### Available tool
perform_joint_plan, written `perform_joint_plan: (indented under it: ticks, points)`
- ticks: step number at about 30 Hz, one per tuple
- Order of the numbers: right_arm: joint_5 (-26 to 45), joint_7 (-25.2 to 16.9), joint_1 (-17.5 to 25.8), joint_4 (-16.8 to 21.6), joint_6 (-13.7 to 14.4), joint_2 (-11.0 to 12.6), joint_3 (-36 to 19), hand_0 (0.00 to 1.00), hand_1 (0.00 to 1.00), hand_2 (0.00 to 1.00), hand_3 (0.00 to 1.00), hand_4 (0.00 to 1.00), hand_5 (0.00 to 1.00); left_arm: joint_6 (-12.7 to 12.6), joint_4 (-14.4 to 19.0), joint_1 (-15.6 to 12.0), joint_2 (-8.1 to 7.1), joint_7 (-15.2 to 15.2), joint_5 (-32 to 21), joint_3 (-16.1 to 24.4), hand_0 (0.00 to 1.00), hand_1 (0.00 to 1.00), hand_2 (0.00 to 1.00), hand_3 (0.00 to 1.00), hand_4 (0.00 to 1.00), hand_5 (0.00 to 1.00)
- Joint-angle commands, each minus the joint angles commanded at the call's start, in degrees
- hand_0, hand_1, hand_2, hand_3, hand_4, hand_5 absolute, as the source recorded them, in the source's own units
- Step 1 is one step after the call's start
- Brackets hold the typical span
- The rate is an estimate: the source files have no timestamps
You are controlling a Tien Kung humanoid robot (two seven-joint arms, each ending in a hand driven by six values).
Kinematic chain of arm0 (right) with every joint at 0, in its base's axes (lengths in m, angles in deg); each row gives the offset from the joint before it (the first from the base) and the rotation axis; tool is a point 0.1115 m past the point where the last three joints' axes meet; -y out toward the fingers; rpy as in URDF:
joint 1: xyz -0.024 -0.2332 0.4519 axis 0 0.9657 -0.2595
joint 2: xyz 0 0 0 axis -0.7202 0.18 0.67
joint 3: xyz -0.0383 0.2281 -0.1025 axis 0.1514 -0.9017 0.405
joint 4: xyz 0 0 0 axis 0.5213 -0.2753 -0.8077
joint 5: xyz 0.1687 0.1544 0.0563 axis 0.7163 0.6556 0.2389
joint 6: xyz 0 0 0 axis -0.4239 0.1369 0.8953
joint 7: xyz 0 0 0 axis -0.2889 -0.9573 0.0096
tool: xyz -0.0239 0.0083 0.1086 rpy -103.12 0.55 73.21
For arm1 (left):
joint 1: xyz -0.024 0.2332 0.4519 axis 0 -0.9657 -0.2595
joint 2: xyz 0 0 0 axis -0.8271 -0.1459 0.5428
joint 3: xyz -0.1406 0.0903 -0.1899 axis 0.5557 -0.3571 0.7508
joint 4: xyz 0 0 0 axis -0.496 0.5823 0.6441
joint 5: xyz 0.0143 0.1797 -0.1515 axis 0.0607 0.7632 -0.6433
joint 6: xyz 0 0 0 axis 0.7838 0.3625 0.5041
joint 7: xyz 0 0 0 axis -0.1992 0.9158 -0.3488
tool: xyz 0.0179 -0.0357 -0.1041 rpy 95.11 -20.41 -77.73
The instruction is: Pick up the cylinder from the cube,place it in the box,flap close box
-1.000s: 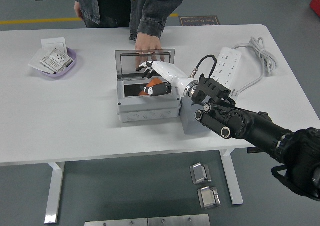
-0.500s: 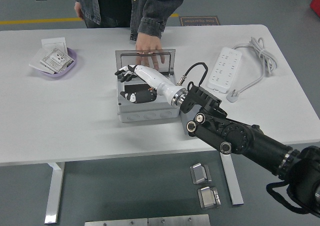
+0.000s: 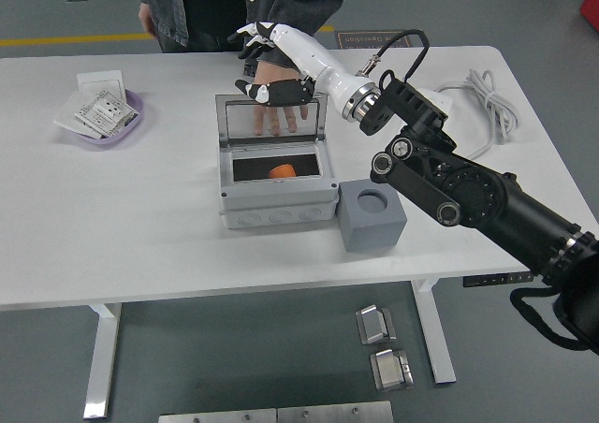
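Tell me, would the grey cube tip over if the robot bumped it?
Probably not. The cube looks blocky, about as wide as tall, and sits flat on the table, so a bump would more likely slide it. The round hole in its top is empty, so nothing tall makes it top-heavy.

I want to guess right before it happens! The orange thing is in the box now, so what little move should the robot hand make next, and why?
Probably move the right hand to the right, toward the cube's side, at about the same height. The orange cylinder already lies inside the box, the cube has an empty hole, and the lid stands open. The hand hovers above it, holding nothing. A person's hand rests on the lid, so go gently.
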Motion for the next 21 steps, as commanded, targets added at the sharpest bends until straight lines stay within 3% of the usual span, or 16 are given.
perform_joint_plan:
  ticks: [9, 16, 21]
  points:
    - [5.0, -1.0, -5.1, -13.5, -0.2, -2.9, 5.9, 0.772, 0.682, 0.673, 0.786, 0.726, 0.222, 0.0, 0.0, 0.5, -0.47, -0.1, 0.4, 0.2, 0.744, 0.784, 0.737, 0.841, 0.827, 0.559]
    - [8.5, -1.8, -5.2, -22.7, -0.4, -3.7, 7.9, 0.773, 0.683, 0.678, 0.787, 0.725, 0.231, 0.1, 0.0, 0.9, -0.64, 0.0, 0.6, -0.1, 0.744, 0.784, 0.736, 0.84, 0.826, 0.559]
    - [10.0, -2.1, -4.4, -26.8, -0.4, -3.3, 8.6, 0.777, 0.685, 0.681, 0.787, 0.725, 0.233, 0.2, 0.0, 1.1, -0.76, 0.0, 1.0, 0.0, 0.744, 0.784, 0.736, 0.84, 0.826, 0.56]
